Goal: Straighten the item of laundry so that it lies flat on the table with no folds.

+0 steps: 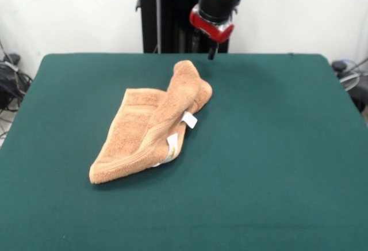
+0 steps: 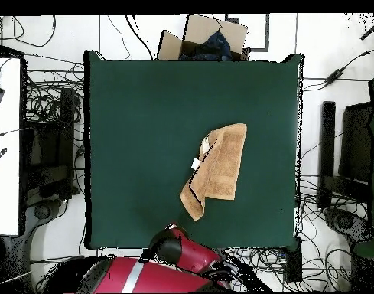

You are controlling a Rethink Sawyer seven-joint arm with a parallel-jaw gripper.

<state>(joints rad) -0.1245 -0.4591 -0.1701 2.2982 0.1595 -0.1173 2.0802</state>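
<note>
A peach-orange terry towel (image 1: pixel 150 133) lies near the middle of a dark green felt-covered surface (image 1: pixel 276 147), well inside every edge. It is not flat. One long side is folded over the rest, forming a thick rolled ridge that runs from the towel's far end, nearest the robot, down toward its near end. A small white care tag (image 1: pixel 190 120) sticks out at the folded edge, with a second white tab just below it. In the overhead view the towel (image 2: pixel 217 167) shows as a slanted strip with one narrow, doubled-over end pointing toward the robot's base.

The red and black arm hangs above the far edge of the surface. Its end effector (image 1: pixel 211 50) is raised, apart from the towel and holding nothing; it is open.

Risks, judged from this layout: a grasp taken on the thick ridge could pinch both layers together, so a pull would drag the whole towel across the felt instead of opening the fold. The felt may also grip the terry and bunch the lower layer.
</note>
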